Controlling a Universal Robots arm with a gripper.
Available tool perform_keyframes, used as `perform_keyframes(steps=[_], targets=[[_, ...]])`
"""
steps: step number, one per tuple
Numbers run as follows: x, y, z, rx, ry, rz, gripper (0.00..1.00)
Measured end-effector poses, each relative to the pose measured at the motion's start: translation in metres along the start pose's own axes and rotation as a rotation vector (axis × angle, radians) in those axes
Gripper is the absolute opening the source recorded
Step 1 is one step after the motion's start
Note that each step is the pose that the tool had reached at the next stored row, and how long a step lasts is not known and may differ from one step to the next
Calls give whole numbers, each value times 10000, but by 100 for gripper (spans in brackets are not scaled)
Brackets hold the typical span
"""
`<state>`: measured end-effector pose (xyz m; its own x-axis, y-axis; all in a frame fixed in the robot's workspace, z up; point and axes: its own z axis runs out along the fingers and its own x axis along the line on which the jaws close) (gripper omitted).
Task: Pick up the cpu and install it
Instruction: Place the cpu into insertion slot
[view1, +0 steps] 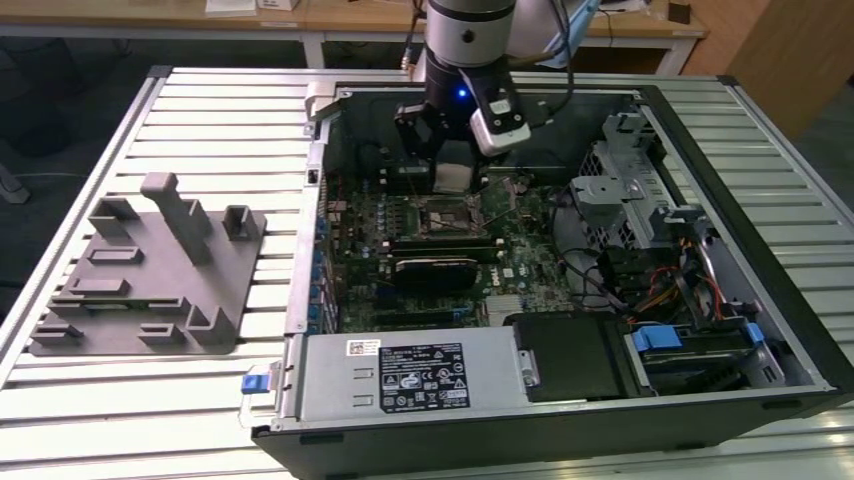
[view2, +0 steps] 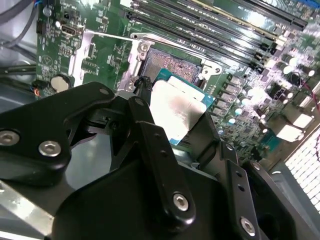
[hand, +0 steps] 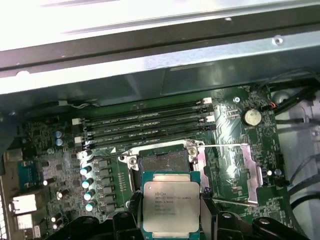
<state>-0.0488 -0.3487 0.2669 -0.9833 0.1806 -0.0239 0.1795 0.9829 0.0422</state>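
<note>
Gripper is clamped on the cpu: I have one black finger against each of two opposite edges, with the metal lid facing the first wrist view. I hold the cpu inside the open case, above the motherboard and near the bare socket, not seated in it. On the exterior view's left, the grey tray sits on the slatted table, well apart from the case.

The cpu is silver-grey with a teal rim, the gripper black, the motherboard green.
</note>
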Motion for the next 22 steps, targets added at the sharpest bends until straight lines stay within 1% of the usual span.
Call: perform_keyframes(steps=[13,18,22], targets=[[0,0,1,36,-64,1513,55],[0,0,2,52,-93,2206,55],[0,0,3,69,-121,2860,55]])
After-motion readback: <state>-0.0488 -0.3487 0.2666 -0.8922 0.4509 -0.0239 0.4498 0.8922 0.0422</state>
